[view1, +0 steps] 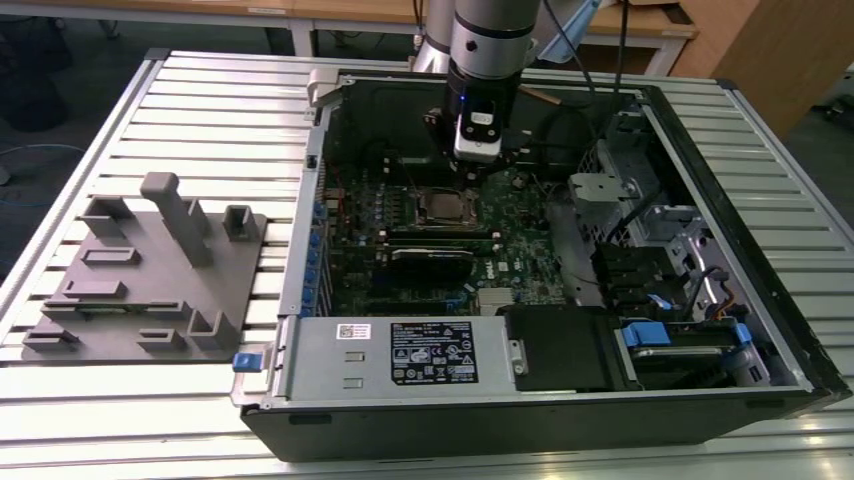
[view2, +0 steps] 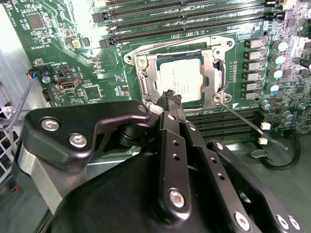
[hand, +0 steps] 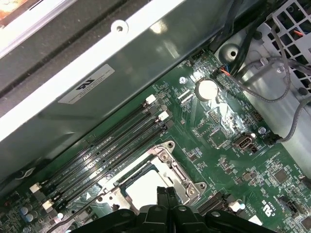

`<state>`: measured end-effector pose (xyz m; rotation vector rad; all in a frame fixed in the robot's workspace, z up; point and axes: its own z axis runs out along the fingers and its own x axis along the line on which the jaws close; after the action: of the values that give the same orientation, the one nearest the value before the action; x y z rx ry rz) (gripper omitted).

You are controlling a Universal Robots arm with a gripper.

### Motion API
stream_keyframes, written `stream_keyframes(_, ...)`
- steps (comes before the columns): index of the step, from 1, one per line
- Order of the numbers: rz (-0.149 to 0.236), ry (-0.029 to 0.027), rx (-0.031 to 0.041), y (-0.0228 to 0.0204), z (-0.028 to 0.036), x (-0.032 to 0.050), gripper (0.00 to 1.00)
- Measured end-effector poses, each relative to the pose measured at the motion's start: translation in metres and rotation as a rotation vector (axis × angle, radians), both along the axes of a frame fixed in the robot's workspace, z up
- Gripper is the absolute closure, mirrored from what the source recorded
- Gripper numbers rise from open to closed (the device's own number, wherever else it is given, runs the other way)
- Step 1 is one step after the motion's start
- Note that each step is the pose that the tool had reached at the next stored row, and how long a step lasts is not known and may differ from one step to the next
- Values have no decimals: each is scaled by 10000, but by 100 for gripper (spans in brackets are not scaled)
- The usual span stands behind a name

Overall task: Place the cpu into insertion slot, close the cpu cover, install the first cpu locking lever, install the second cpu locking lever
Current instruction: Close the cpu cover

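The tool (view2: 171, 95), pinched narrow on nothing, hangs at the cpu cover (view2: 212, 68) lying over the cpu (view2: 183, 77)

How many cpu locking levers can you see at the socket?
2. One locking lever sticks out diagonally from the socket corner; the second lever lies along the socket edge by the long black slots.

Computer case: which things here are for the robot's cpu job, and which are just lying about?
For the job:
claw, shut, just by the socket
cpu, already seated
cpu cover, down around it
locking lever, sticking out loose

Just lying about:
grey fixture block
memory slots
coin battery
power supply
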<state>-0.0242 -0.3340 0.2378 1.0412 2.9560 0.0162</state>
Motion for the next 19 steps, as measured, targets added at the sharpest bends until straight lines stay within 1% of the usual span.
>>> stream_keyframes(9, 2, 1, -1, 0, 0, 0, 90)
stream_keyframes(12, 70, 0, -1, 0, 0, 0, 90)
stream_keyframes(15, 394, 0, 0, 0, -1, 0, 90)
stream_keyframes(19, 1086, 0, 0, 0, -5, 0, 90)
